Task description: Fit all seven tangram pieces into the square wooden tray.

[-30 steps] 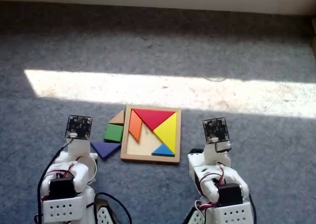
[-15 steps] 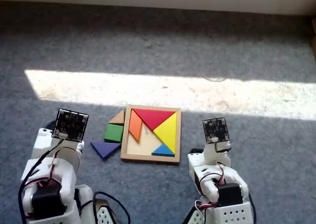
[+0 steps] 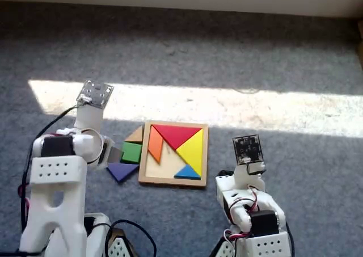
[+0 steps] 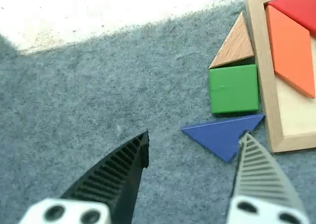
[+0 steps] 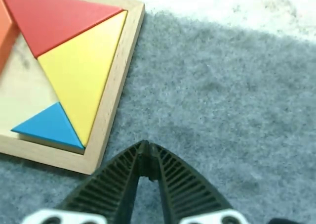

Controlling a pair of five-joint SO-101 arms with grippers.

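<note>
The square wooden tray point(image 3: 173, 182) lies on the carpet and holds a red triangle point(image 3: 174, 134), an orange parallelogram point(image 3: 155, 144), a yellow triangle point(image 3: 192, 150) and a small blue triangle point(image 3: 188, 172). Left of the tray lie a plain wood triangle point(image 4: 235, 47), a green square point(image 4: 233, 88) and a dark blue triangle point(image 4: 222, 134). My left gripper point(image 4: 193, 150) is open well above the carpet, beside the dark blue triangle, with nothing between its fingers. My right gripper point(image 5: 147, 160) is shut and empty, near the tray's point(image 5: 114, 95) right front corner.
Grey carpet covers the floor, with a bright sunlit band point(image 3: 238, 105) behind the tray. Both arm bases point(image 3: 252, 223) stand at the near edge. Open carpet stretches right of the tray and beyond the sunlit band.
My left arm has risen from its folded pose and swung forward toward the loose pieces left of the tray. The right arm has stayed still.
</note>
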